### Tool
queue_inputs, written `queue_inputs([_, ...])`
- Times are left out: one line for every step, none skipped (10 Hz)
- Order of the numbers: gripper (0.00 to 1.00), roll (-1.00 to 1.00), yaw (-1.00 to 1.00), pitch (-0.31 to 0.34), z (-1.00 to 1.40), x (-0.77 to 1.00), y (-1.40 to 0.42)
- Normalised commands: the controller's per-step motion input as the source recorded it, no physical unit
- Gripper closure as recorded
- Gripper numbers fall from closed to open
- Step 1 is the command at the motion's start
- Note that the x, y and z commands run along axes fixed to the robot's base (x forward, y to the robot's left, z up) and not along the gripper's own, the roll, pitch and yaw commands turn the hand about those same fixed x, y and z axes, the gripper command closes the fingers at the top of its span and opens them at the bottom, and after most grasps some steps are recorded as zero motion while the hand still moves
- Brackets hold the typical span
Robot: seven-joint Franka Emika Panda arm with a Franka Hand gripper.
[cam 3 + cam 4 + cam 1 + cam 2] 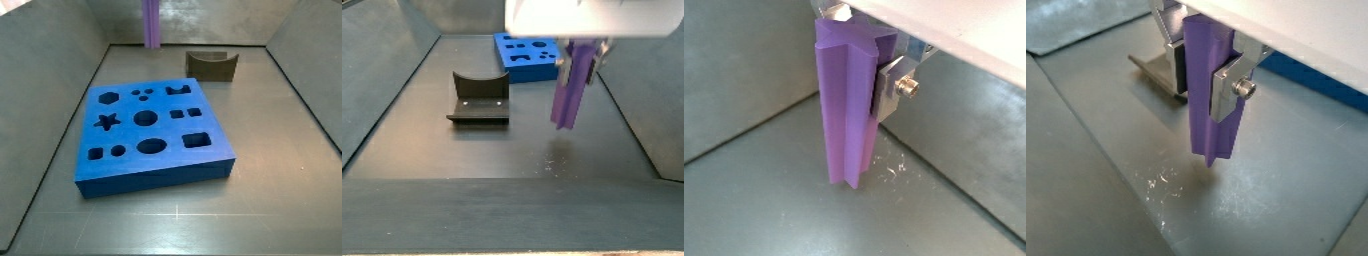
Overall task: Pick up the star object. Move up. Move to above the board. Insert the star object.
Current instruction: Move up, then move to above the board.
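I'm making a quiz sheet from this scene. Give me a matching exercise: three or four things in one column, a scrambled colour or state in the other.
Things:
1. star object
2. board
3. fixture
4. claw

States:
A. blue, lying flat, its holes unfilled
B. shut on a piece, raised above the floor
C. dark, standing on the floor
D. purple, hanging upright clear of the floor

Pairs: 1-D, 2-A, 3-C, 4-B

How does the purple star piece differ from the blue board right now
The star object is slim, purple and upright, held off the floor between the jaws of the gripper; the board is wide, flat, bright blue and lies on the floor. The star object is solid; the board has many cut-out holes. Both look matte.
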Motion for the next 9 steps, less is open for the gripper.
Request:
queue_inputs([1.0,0.05,-0.03,0.101,0.19,0.0,0.01])
queue_inputs([1.0,0.15,0.0,0.221,1.0,-0.05,-0.19])
queue_inputs([1.0,0.15,0.0,0.227,1.0,-0.05,-0.19])
queue_inputs([1.0,0.17,0.02,0.191,1.0,-0.05,-0.18])
queue_inputs([1.0,0.16,0.03,0.159,1.0,-0.04,-0.17])
queue_inputs([1.0,0.12,0.03,0.128,1.0,-0.04,-0.15])
queue_inputs([1.0,0.1,0.03,0.117,1.0,-0.03,-0.14])
queue_inputs([1.0,0.09,0.03,0.109,1.0,-0.03,-0.13])
queue_inputs([1.0,0.1,0.03,0.104,1.0,-0.02,-0.12])
